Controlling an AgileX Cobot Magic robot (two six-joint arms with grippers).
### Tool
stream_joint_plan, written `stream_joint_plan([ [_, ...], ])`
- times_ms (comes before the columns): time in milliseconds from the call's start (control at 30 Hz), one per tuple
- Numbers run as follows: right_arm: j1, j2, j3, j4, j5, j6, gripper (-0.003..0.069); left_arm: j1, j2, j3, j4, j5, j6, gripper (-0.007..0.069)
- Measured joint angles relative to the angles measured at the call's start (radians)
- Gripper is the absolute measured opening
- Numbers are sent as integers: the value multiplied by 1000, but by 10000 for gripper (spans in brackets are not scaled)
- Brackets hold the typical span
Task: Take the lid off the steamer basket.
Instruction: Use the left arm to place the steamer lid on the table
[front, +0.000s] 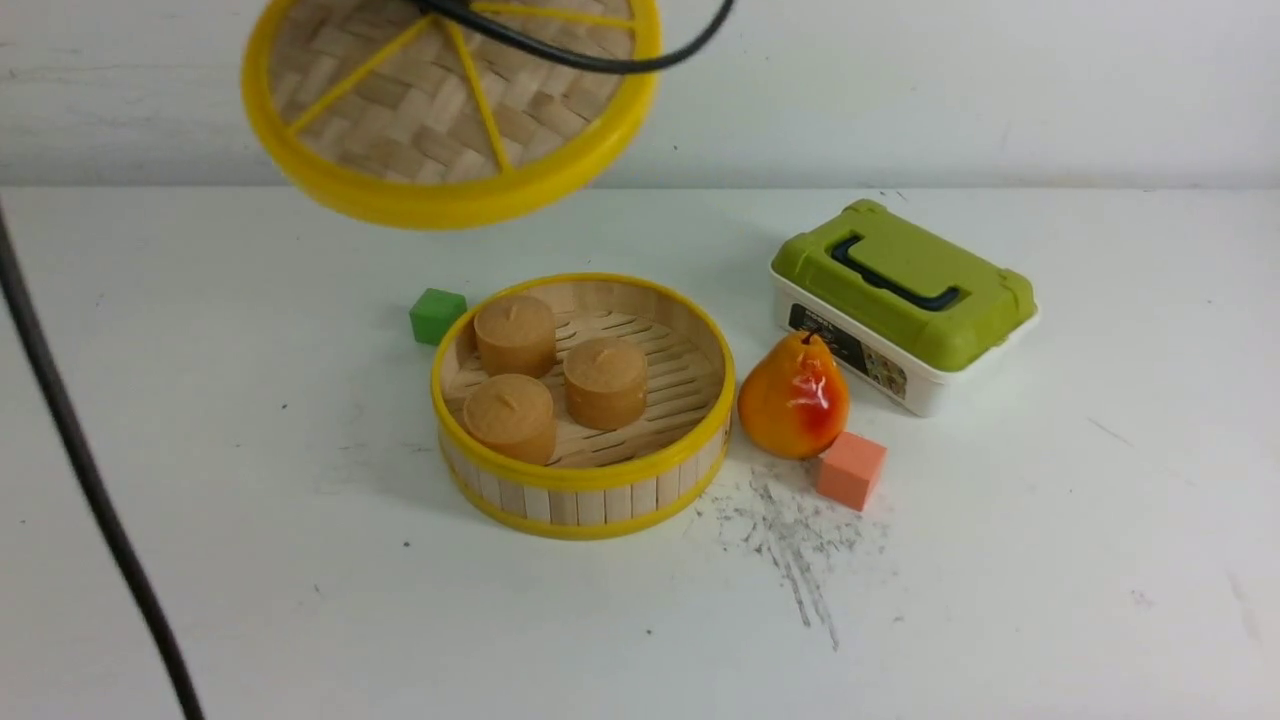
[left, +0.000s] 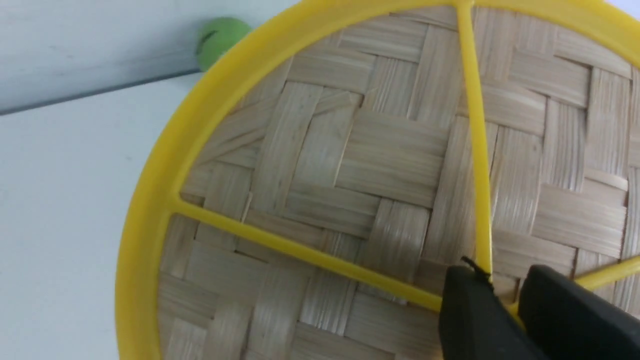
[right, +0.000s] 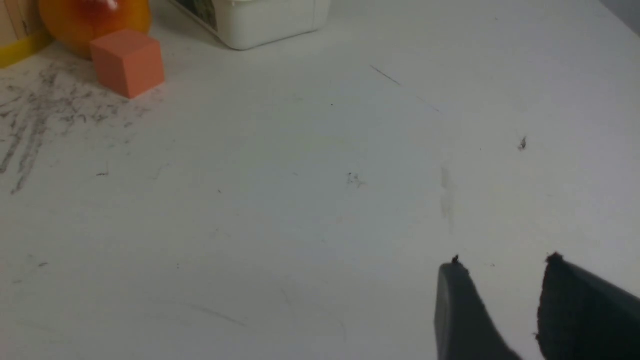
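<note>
Lid (front: 400, 130): light bamboo, basket-weave; rim and spokes yellow. Left gripper (left: 502, 287): black, on the yellow hub. Right gripper (right: 502, 265): black.

Below the left gripper:
- Basket (front: 585, 505): pale vertical slats, yellow top and bottom rims, pale slatted floor.
- Three cylinders (front: 605, 382) in it: tan-brown.
- Cube (front: 437, 315): green.

Well ahead of the right gripper:
- Pear (front: 793, 400): orange-yellow with a red patch.
- Block (front: 851, 470): salmon.
- Box (front: 930, 385): white, olive-green top, dark handle.

Table (front: 1000, 600): white with grey scuff streaks (front: 790, 540).

Table (front: 1000, 560) w/ steamer basket (front: 585, 505), pear (front: 790, 405), box (front: 905, 290), grn cube (front: 437, 316), orange cube (front: 851, 470).
</note>
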Motion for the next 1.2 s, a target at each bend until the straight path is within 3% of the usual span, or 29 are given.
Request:
stream_joint_plan([
  [267,0,0,0,0,0,0,240,224,-95,262,-29,-5,7,108],
  [400,0,0,0,0,0,0,240,318,-142,502,-29,-120,-38,108],
  [533,0,0,0,0,0,0,240,403,-128,754,-28,-334,-149,108],
  [800,0,0,0,0,0,0,240,415,-16,936,-70,-533,-207,108],
  [1200,0,0,0,0,0,0,240,415,39,937,-145,-577,-220,137],
])
